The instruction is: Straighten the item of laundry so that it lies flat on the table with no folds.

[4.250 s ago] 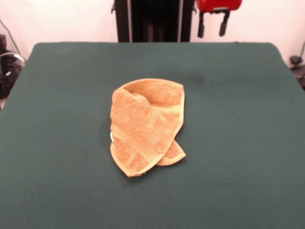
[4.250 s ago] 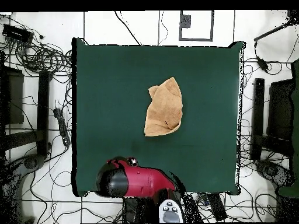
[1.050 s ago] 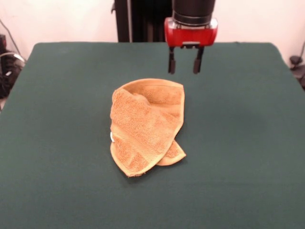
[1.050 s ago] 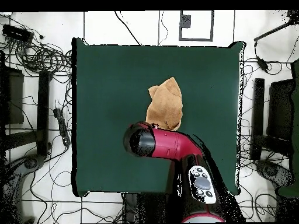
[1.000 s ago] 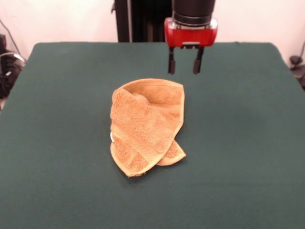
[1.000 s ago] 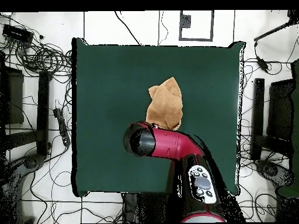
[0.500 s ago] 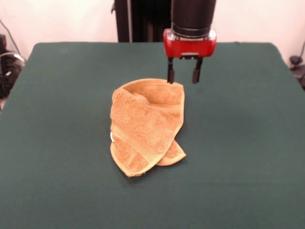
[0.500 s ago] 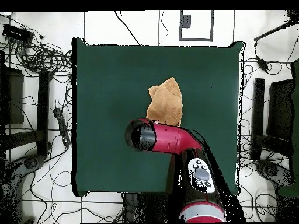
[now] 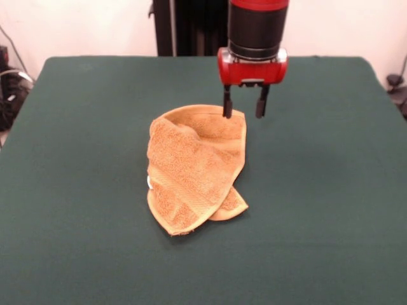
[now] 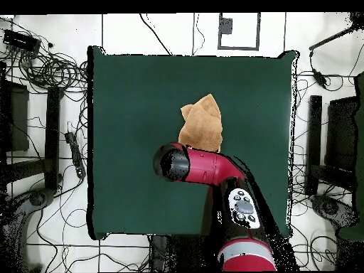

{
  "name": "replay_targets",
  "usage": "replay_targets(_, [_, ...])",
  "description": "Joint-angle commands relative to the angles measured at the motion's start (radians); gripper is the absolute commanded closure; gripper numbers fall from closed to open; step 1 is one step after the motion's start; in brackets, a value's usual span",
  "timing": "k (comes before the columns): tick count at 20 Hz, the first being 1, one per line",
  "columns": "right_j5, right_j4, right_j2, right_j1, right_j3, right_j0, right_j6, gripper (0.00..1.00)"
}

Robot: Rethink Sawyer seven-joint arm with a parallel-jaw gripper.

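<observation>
The item of laundry point(image 9: 194, 168), an orange-tan towel, lies crumpled and folded over itself in the middle of the table point(image 9: 76, 127). A small white tag peeks out at its left edge. My gripper point(image 9: 242, 113) hangs open over the towel's far right corner, one fingertip in front of the hem and the other beside it over the green cloth. In the overhead view the red arm point(image 10: 206, 165) covers the towel's point(image 10: 201, 122) near end, and the gripper itself is hidden under it.
Cables and dark equipment point(image 10: 43, 142) lie on the floor round the table point(image 10: 128, 92). Green cloth stretches wide on every side of the towel.
The gripper came from the table's far edge, moved toward the towel and has dropped lower, now at the far right corner. The towel has not moved.
</observation>
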Motion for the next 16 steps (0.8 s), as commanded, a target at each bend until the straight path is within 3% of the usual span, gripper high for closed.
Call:
replay_targets(1, [0.083, -0.049, 0.071, 0.021, -0.037, 0.013, 0.039, 0.0])
replay_targets(16, [0.044, -0.078, 0.083, 0.035, -0.038, 0.003, 0.055, 0.0])
